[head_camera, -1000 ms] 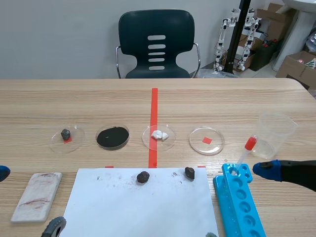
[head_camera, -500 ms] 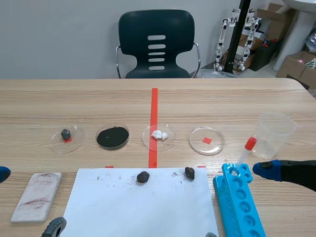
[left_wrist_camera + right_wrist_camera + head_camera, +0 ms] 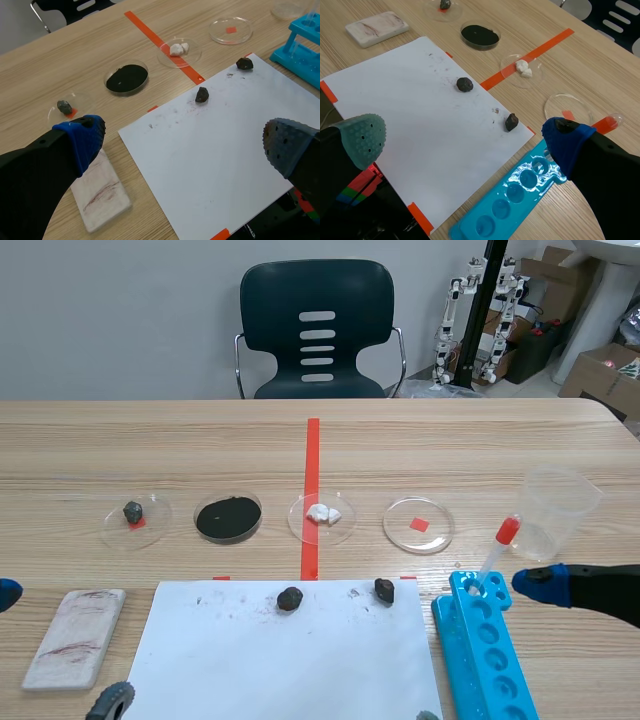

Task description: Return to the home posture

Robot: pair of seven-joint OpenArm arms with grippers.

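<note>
Both arms are low at the near edge of the table. My left gripper is open, its fingers wide apart over the white sheet of paper and a white stained block, holding nothing. My right gripper is open too, and empty. It spans the paper's right part and the blue tube rack. Two dark stones lie at the sheet's far edge.
Beyond the paper stands a row of petri dishes: one with a dark stone, one with black powder, one with white pieces, one bare. A red-bulbed dropper stands in the rack, with a clear cup behind it.
</note>
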